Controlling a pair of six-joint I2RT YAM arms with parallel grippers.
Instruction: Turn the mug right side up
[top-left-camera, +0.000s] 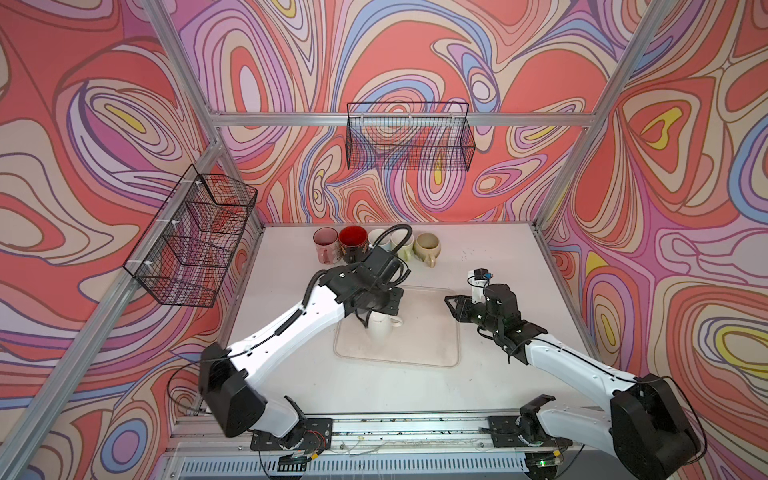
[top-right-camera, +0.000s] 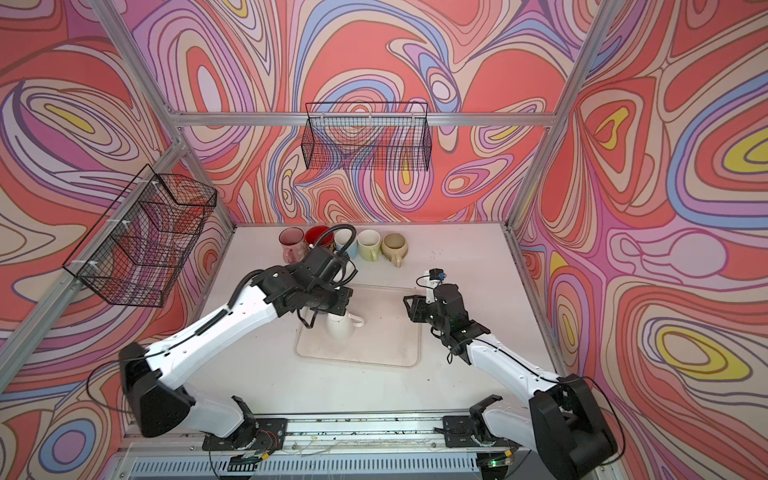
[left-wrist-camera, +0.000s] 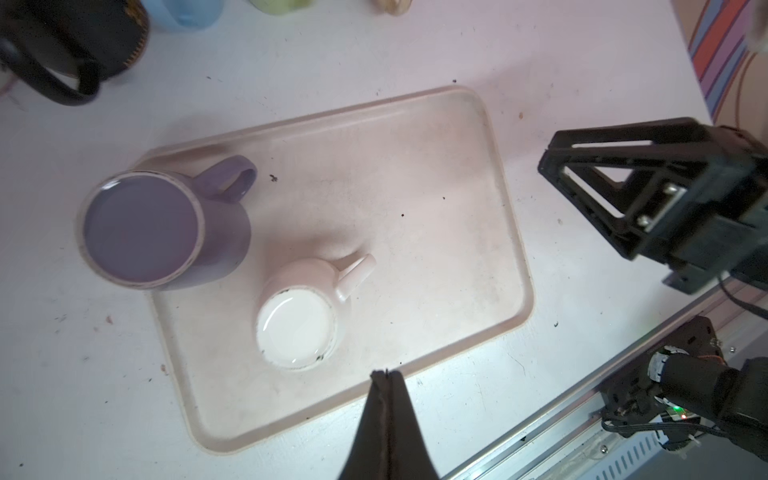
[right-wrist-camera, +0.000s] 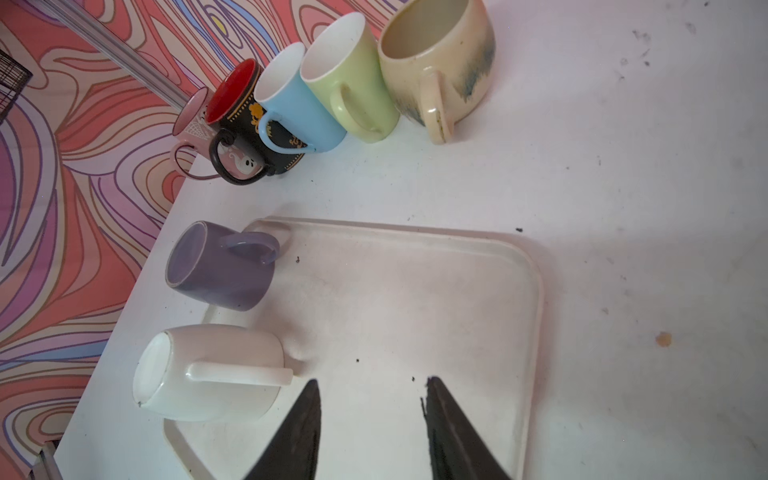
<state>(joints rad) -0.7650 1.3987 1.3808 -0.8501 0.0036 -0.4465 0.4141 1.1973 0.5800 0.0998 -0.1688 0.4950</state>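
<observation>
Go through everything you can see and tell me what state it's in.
white mug: upside down on the tray
purple mug: upside down
row of five mugs: upright
left pincer: shut, empty
right pincer: open, empty

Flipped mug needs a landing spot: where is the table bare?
Bare: the tray half between white mug and right gripper; the table strip between tray and front rail. Crowded: the tray's left end, with purple mug, and the back mug row.
</observation>
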